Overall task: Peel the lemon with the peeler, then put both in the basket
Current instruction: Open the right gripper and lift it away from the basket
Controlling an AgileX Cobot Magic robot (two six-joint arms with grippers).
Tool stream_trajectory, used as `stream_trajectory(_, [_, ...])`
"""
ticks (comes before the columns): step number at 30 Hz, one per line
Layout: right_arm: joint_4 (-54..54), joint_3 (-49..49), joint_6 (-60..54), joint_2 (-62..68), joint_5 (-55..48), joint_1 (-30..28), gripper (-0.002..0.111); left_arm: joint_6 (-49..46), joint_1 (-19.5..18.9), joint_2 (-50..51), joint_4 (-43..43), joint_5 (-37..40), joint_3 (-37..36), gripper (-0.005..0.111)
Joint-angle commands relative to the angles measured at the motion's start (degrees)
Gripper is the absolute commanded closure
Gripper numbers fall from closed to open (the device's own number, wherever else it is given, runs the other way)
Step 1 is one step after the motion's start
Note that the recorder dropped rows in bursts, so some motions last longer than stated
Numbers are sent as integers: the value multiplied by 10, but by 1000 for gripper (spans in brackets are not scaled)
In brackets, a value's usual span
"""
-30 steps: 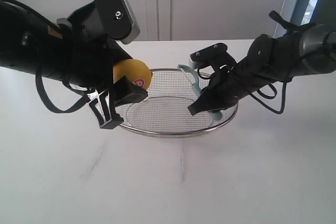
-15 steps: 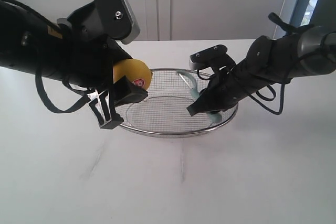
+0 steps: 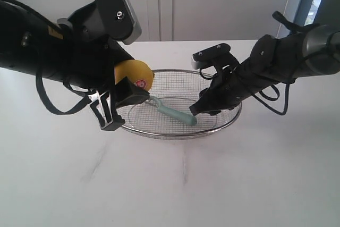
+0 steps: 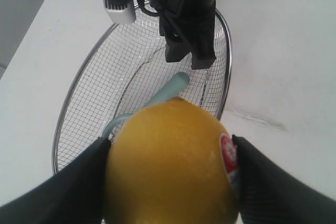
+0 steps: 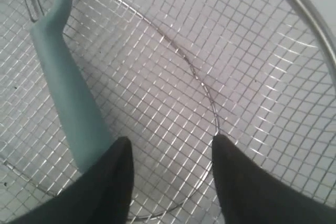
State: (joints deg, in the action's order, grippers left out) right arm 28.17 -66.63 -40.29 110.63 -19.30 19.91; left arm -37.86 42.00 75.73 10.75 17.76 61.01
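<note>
The left gripper (image 4: pixel 170 182) clamps the lemon (image 3: pixel 135 75) between its 2 fingers and holds it in the air over the end of the wire basket (image 3: pixel 180 135) nearest that arm, red-and-white sticker (image 3: pixel 141 83) facing out. The skin that shows is smooth and whole. Kept up there, the fruit appears to be the 2nd item waiting its turn to go in.

Opposite, the right gripper (image 5: pixel 170 150) hangs low over the other end of the basket. Its jaws stand parted, with only mesh between them. The peeler (image 3: pixel 172 111) lies flat on the mesh below that gripper, the end of its teal handle just beside 1 of the right fingers and its blade head pointing toward the left gripper, ending under the lemon. The wrist view does not settle whether handle and finger touch. The low, close release looks chosen so the tool would settle inside the rim rather than skid onto the white table (image 3: pixel 239 184).

Both 1 second and half a second earlier, the right gripper was holding the peeler tilted, head up, at its own end of the basket. It has since let go, and the tool now lies across the middle. The left gripper, the lemon and the basket have not moved.
</note>
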Motion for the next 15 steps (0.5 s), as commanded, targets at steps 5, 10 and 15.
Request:
stream_trajectory(5, [1, -2, -5, -120, -7, 0, 64, 6, 4, -3, 7, -1, -4, 107])
stream_trajectory(10, [-20, -2, -4, -208, -59, 0, 67, 6, 4, -3, 7, -1, -4, 107])
stream_trajectory(15, [-69, -2, 20, -286, -132, 0, 77, 6, 4, -3, 7, -1, -4, 107])
